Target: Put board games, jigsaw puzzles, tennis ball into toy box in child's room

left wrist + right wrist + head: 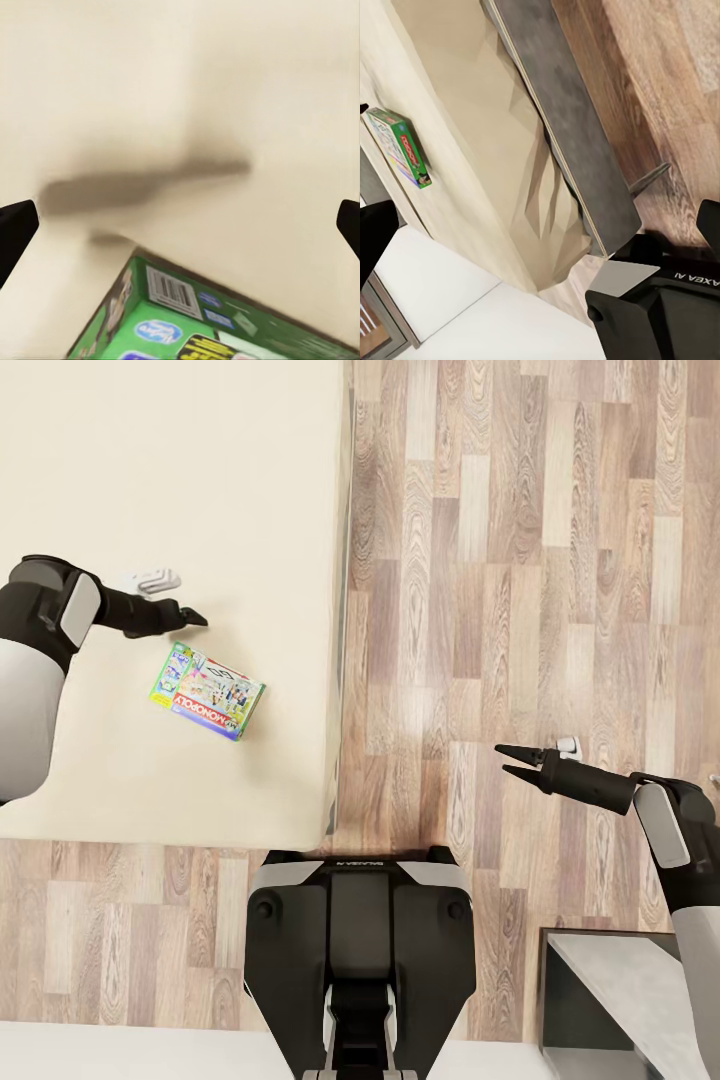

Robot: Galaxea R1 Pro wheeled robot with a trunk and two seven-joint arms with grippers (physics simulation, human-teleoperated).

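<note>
A Monopoly board game [207,691] lies flat on the cream bed [200,480], near the mattress edge that borders the wood-plank floor [520,610]. The left gripper [192,617] hovers just beside the box, jaws spread wide. The right gripper [512,758] hangs over the floor, wide open and empty.

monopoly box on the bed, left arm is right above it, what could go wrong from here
1. The board game lies flat on the bed, so the open left gripper may have no edge to close on and could press it into the mattress or slide it away.
2. The left wrist view catches just one corner of the box, so the gripper seems off-centre; a grasp there might tip it.
3. The box sits fairly near the bed's floor-side edge; a push could send it off.
</note>
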